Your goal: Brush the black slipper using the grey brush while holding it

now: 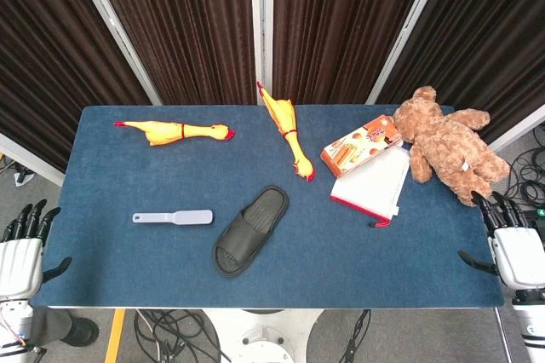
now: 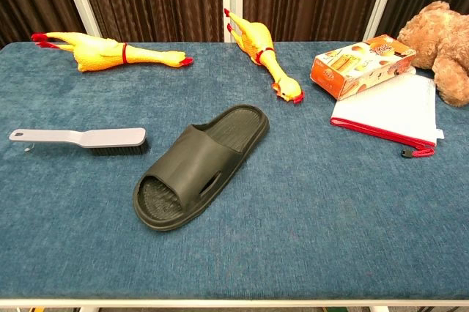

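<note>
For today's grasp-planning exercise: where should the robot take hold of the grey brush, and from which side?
Probably the bare handle of the grey brush, coming from above with the left hand: it lies flat, bristles down, handle pointing toward that hand.

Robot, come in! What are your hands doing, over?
Left hand and right hand open, off table edges. Grey plastic brush lies left of black rubber slipper, both untouched. Nothing between them.

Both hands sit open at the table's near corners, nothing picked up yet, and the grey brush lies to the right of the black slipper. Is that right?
Wrong on one point: the grey brush lies to the left of the black slipper, as the head view shows and the chest view confirms. The rest holds: the left hand and right hand sit open at the near corners, holding nothing.
</note>
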Tool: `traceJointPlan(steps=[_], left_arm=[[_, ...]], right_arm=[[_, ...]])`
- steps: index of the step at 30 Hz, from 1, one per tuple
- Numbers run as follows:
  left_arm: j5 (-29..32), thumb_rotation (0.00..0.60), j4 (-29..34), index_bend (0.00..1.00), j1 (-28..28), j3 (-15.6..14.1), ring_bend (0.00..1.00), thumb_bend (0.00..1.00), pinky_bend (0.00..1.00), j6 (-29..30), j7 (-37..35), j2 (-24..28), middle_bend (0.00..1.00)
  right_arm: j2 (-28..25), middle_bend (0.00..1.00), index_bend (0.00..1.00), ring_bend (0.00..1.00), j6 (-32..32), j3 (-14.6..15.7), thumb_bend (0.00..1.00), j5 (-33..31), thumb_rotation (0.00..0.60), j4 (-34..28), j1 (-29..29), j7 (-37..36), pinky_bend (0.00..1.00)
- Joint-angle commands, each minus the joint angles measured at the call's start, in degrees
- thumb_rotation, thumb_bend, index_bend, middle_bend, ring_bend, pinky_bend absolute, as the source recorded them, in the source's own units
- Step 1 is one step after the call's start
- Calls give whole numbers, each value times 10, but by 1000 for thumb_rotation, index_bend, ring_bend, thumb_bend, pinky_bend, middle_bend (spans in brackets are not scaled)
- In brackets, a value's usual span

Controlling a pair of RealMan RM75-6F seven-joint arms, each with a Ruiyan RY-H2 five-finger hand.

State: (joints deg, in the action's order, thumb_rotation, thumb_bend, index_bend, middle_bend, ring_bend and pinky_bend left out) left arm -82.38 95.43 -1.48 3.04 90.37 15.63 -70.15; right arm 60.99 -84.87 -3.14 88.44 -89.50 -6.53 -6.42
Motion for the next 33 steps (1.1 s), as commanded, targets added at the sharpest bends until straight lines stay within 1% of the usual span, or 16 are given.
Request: traceJointPlan(steps=[1,5,9,11,13,16,19,22,25,30,33], left_arm=[[-1,600,0,229,0,-1,91,187,200,-1,1,0,177],[-2,600,4,229,-2,-1,91,186,200,-5,8,-2,177],[-2,600,7,229,-18,7,91,187,200,-24,13,1,177],[-2,600,10,229,-38,14,91,187,200,-49,18,7,177],[-2,600,13,229,-62,24,91,186,200,-82,6,12,177],[18,600,9,229,-111,37,91,186,201,-164,-16,21,177],[60,600,3,230,-165,44,91,186,207,-267,-2,24,183],[114,600,-12,244,-205,52,122,186,215,-339,12,7,208],[170,600,-45,251,-241,63,141,186,222,-388,26,-21,221],[247,600,-95,271,-281,70,151,186,230,-427,53,-65,240],[276,600,-111,336,-295,68,240,186,269,-432,65,-84,324]], right_arm=[[1,182,19,31,0,0,0,2,600,1,0,0,91],[0,182,19,31,-4,-1,0,3,600,3,1,-2,91],[-3,182,19,31,-7,-5,0,3,600,2,0,1,91],[-7,182,19,31,-9,-9,0,5,600,1,-2,5,91],[-11,182,19,31,-10,-13,0,6,600,-1,-5,7,91],[-20,182,19,31,-10,-19,0,4,600,-7,-10,16,91],[-28,182,19,31,-10,-24,0,5,600,-13,-13,24,91],[-28,183,19,31,-8,-24,0,3,600,-15,-15,22,91],[-26,183,19,31,1,-24,0,-3,600,-12,-17,20,90],[-21,184,22,31,1,-24,0,-5,600,-4,-17,13,90],[-18,186,26,31,2,-23,0,-6,600,2,-16,9,91]])
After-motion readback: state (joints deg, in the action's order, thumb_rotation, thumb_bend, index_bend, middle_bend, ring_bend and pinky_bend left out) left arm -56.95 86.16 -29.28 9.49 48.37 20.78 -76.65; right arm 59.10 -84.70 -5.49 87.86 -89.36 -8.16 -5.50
